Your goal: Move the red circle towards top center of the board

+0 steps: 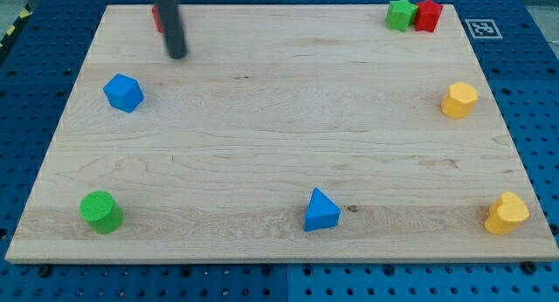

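Observation:
A red block (pixel 156 18), its shape mostly hidden behind my rod, sits near the board's top left edge. My tip (pixel 177 54) stands just below and to the right of it, close to it; I cannot tell whether they touch. Only a thin red sliver shows left of the rod.
A blue cube-like block (pixel 123 92) lies at the left. A green cylinder (pixel 101 211) is at bottom left. A blue triangle (pixel 320 210) is at bottom centre. A green block (pixel 401 14) touches a red block (pixel 428 16) at top right. Yellow blocks sit at the right (pixel 458 100) and bottom right (pixel 507 214).

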